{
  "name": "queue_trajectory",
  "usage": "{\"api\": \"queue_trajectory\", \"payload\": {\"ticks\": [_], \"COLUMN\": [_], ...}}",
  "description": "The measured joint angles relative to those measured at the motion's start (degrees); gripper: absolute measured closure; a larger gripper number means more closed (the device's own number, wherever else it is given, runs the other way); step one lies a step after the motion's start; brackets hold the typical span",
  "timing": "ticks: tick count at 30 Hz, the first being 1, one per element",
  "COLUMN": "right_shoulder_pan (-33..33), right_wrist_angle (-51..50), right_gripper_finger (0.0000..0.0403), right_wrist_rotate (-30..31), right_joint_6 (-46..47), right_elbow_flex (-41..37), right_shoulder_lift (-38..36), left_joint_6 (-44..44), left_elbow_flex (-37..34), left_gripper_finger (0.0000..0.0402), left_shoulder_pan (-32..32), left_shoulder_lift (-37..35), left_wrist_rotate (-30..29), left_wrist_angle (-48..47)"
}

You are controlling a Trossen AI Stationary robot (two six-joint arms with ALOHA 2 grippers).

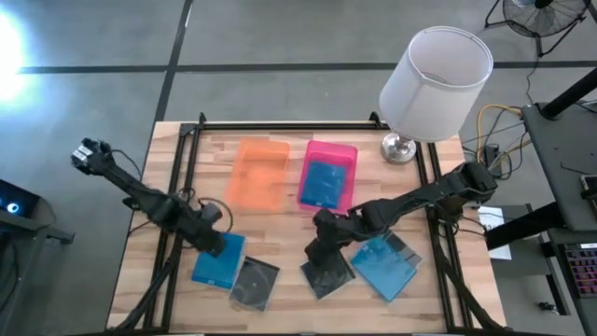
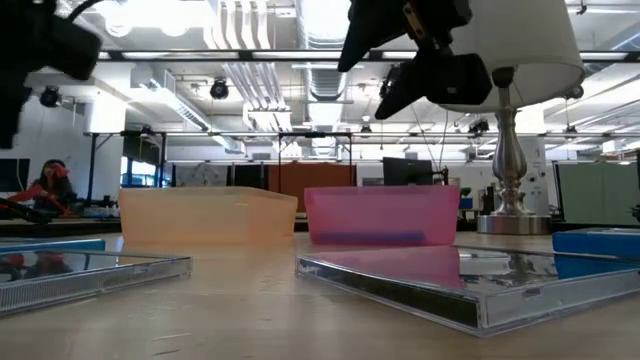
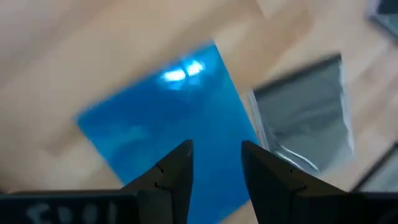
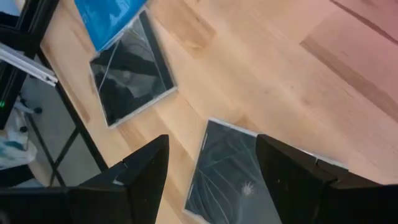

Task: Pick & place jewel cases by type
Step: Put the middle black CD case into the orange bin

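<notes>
Three blue jewel cases show in the high view. One lies flat in the pink tray (image 1: 325, 183), one at near left (image 1: 219, 263) and one at near right (image 1: 384, 266). Three dark cases lie flat on the table, one (image 1: 254, 283) beside the left blue case, one (image 1: 328, 276) near the middle and one partly under the right blue case. My left gripper (image 1: 215, 245) (image 3: 214, 152) hovers open over the left blue case (image 3: 168, 112). My right gripper (image 1: 326, 245) (image 4: 211, 146) hangs open above the middle dark case (image 4: 230, 177). In the low view both grippers are well above the table.
The orange tray (image 1: 261, 175) and the pink tray (image 1: 347, 154) stand side by side at the table's far middle. A white-shaded lamp (image 1: 434, 82) stands at the far right corner. Black frame rails (image 1: 187, 159) run along the table's sides. Bare wood lies between the trays and the cases.
</notes>
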Motion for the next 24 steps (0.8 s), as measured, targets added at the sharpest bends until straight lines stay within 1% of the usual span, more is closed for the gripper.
{"api": "queue_trajectory", "payload": {"ticks": [2,4,8,12,13,14,16,19,22,24], "right_shoulder_pan": [0.09,0.16,0.39,0.53,0.53,0.53,0.38,0.53,2.37,4.34], "right_wrist_angle": [-0.03,-0.15,-0.93,-0.78,-0.75,-0.74,-0.07,2.12,4.46,2.73], "right_gripper_finger": [0.0168,0.0168,0.0168,0.0168,0.0169,0.0169,0.0169,0.0169,0.0169,0.0169], "right_wrist_rotate": [0.01,0.19,2.72,3.17,3.15,3.15,3.18,2.57,-1.76,-3.78], "right_joint_6": [-0.6,-0.94,-2.65,-2.29,-1.4,-0.5,0.93,2.88,0.73,0.51], "right_elbow_flex": [-0.02,-0.4,-2.18,-4.34,-4.87,-5.37,-6.12,-7.08,-7.34,-7.32], "right_shoulder_lift": [0.0,0.0,0.06,0.07,0.07,0.07,0.07,0.07,0.06,0.04], "left_joint_6": [-4.1,-8.0,-13.11,-13.35,-13.35,-13.2,-12.57,-12.2,-12.65,-11.07], "left_elbow_flex": [-2.7,-4.69,-4.85,-1.33,-1.04,-0.99,-1.69,-3.72,-3.87,-3.49], "left_gripper_finger": [0.0284,0.0284,0.0284,0.0284,0.0284,0.0284,0.0284,0.0284,0.0284,0.0284], "left_shoulder_pan": [-3.28,-6.02,-9.11,-9.2,-9.2,-9.22,-9.22,-9.2,-9.18,-9.11], "left_shoulder_lift": [0.49,1.64,4.25,7.7,8.62,9.26,9.93,10.15,9.81,9.41], "left_wrist_rotate": [0.99,1.19,1.42,3.39,4.03,4.55,5.01,4.7,1.5,-1.39], "left_wrist_angle": [4.78,5.89,-0.1,-12.53,-14.89,-15.28,-14.33,-9.51,-5.9,-2.29]}}
